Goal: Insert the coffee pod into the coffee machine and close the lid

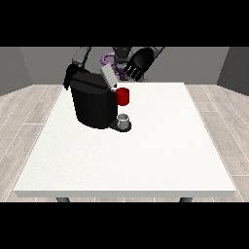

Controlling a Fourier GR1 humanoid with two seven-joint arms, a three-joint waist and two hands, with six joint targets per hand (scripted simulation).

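Coffee machine [92,104] with lid [109,77] raised for loading; the hand at the view's right [137,64], fingers curled and holding nothing, hovers at two o'clock.

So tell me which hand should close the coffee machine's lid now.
The robot's left, which is the hand at the view's right. It hovers just beside the raised grey lid, above the red pod holder. The hand at the view's left sits behind the coffee machine, partly hidden and away from the lid.
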